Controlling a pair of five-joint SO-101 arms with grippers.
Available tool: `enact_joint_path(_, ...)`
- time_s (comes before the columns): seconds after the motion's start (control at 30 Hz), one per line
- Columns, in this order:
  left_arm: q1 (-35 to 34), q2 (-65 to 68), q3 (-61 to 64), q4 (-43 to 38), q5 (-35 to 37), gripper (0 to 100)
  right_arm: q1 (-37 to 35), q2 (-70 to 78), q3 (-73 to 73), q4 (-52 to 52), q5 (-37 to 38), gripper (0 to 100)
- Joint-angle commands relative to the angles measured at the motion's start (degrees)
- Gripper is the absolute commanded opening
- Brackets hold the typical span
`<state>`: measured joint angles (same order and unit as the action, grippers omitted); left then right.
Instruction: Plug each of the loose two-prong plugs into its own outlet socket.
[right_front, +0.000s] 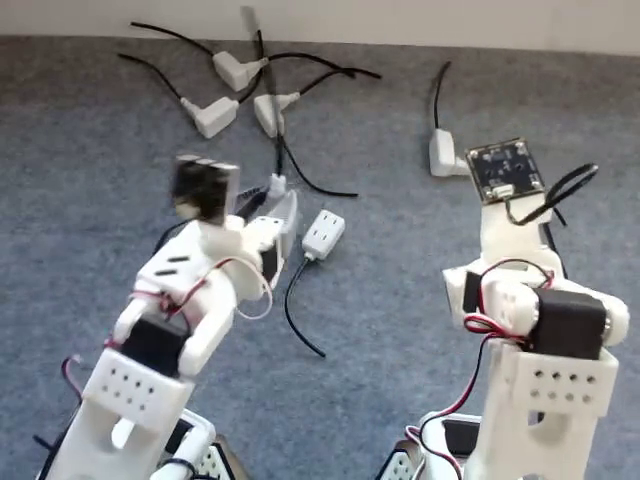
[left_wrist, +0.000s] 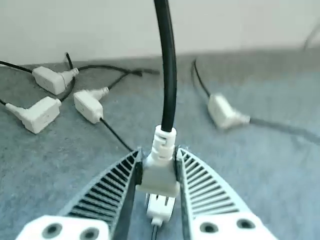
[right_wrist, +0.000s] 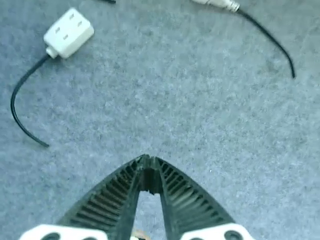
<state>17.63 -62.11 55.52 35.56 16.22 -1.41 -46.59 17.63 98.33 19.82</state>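
Note:
My left gripper (left_wrist: 159, 152) is shut on a white two-prong plug (left_wrist: 160, 175), whose black cord (left_wrist: 167, 65) runs up and away from it. In the high view that gripper (right_front: 278, 215) hangs just left of a white outlet socket block (right_front: 323, 232) lying on the carpet. Three more white plug or socket pieces (right_front: 235, 70) (right_front: 212, 116) (right_front: 270, 111) lie tangled in cords at the back, and another (right_front: 443, 152) lies at the back right. My right gripper (right_wrist: 149, 162) is shut with nothing in it, above bare carpet, well apart from the outlet socket block (right_wrist: 68, 32).
Grey carpet (right_front: 400, 290) covers the whole work surface. Black cords (right_front: 310, 60) cross at the back near a pale wall. A short cord (right_front: 300, 320) trails from the socket block towards the front. The right arm's body (right_front: 530, 330) stands at the front right.

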Motion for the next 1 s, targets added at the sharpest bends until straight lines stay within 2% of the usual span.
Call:
enact_joint_path(0.0, -2.42, -7.52, 4.35, -7.3, 11.78, 1, 0.57, -0.04, 3.82, -4.7, 0.79, 1.3)
enact_joint_path(0.1, -2.68, -12.44, 9.19, -12.31, 26.29, 1, -1.71, -0.04, 8.04, -8.13, 0.62, 1.2)
enact_joint_path(0.23, -3.56, -20.7, 19.38, -24.09, 46.42, 1, -9.01, -0.04, 10.07, -9.36, 0.44, 1.2)
enact_joint_path(0.33, -3.3, -28.0, 30.02, -34.99, 54.86, 1, -14.55, 0.04, 9.98, -10.51, 0.0, 0.9)
enact_joint_path(0.47, -1.45, -38.37, 41.8, -46.77, 55.82, 1, -16.22, 0.04, 9.98, -17.98, -9.58, 0.8)
enact_joint_path(0.63, 3.3, -42.68, 41.1, -37.01, 56.0, 1, -24.13, 0.13, 9.63, -20.53, -7.74, 0.8)
enact_joint_path(0.77, 7.78, -42.15, 41.63, -35.69, 55.82, 1, -29.05, 1.36, 6.2, -20.53, -10.46, 0.8)
enact_joint_path(0.97, 9.98, -42.15, 41.63, -35.34, 55.91, 1, -29.32, 12.18, -2.51, -20.18, -10.9, 0.8)
